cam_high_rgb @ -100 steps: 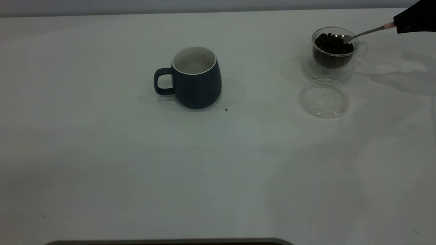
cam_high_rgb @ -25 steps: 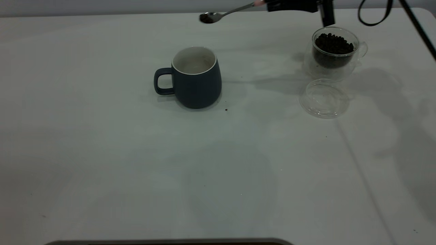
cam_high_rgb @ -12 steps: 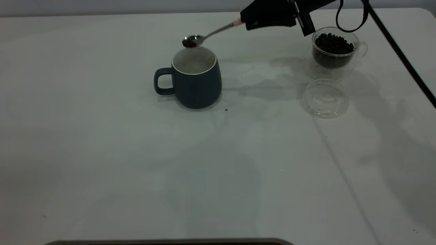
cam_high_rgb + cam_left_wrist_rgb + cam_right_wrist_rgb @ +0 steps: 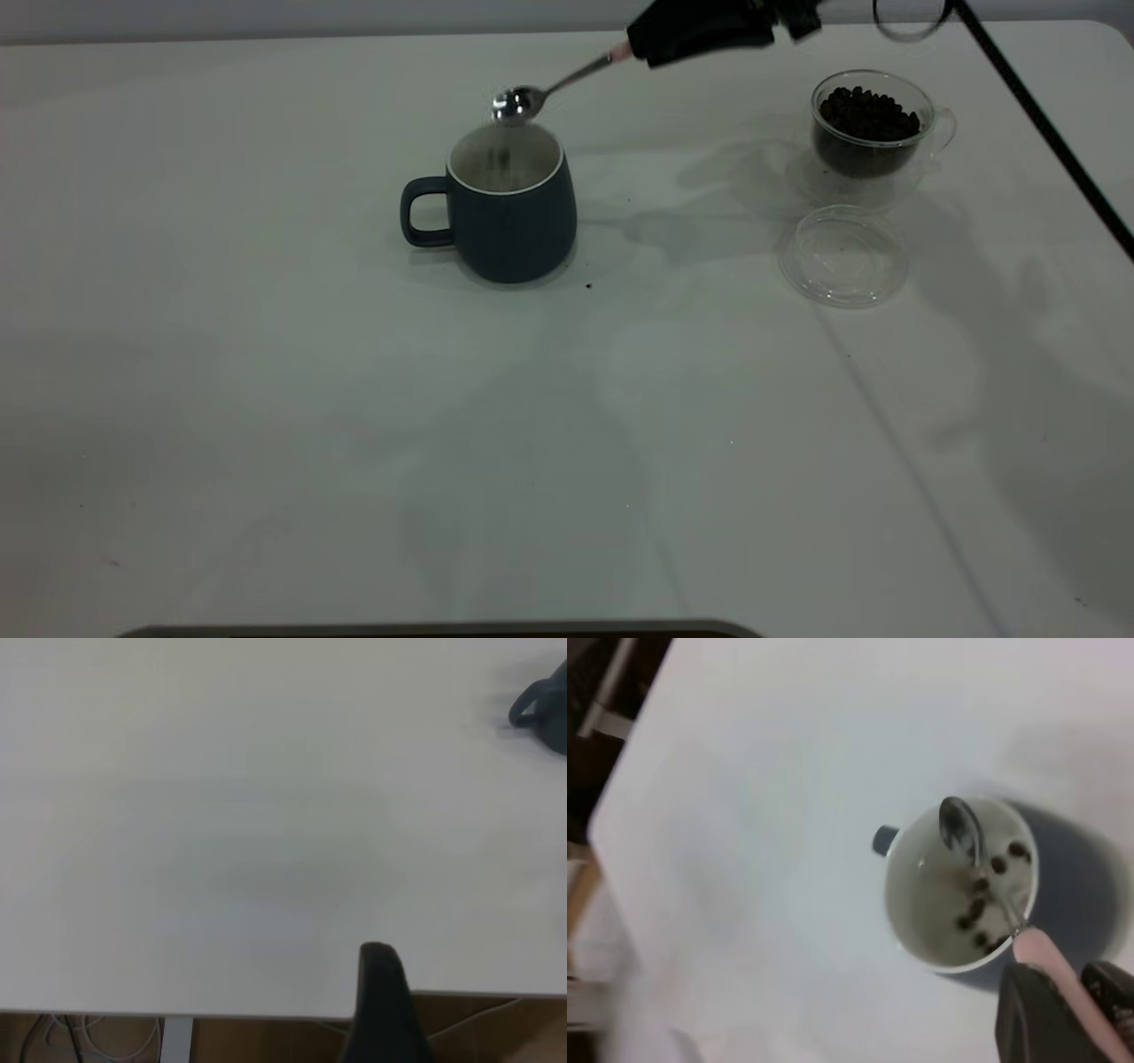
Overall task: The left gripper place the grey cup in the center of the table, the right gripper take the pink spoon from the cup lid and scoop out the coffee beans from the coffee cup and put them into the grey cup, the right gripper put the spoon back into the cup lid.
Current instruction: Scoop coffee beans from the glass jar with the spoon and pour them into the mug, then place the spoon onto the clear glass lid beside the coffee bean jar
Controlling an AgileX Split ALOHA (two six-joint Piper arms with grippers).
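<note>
The grey cup [image 4: 514,217] stands near the middle of the table [image 4: 354,425], handle to the left. My right gripper [image 4: 640,46] is shut on the pink spoon's handle [image 4: 1052,973] behind and right of the cup. The pink spoon [image 4: 521,102] has its shiny bowl just above the cup's far rim, with no beans in it. In the right wrist view the spoon's bowl [image 4: 959,824] hangs over the cup [image 4: 921,904], and a few coffee beans [image 4: 977,906] lie inside. The coffee cup [image 4: 873,151] is full of coffee beans [image 4: 866,111]. The cup lid [image 4: 842,257] lies in front of it. My left gripper [image 4: 381,992] is parked at the table's edge.
A dark speck [image 4: 588,285] lies on the table just right of the grey cup's base. The right arm's black cable [image 4: 1045,133] slants across the far right. The grey cup's handle [image 4: 530,709] shows far off in the left wrist view.
The spoon came from the coffee cup to above the grey cup with beans in it. Since half a second ago it has tipped, and its bowl is empty.
</note>
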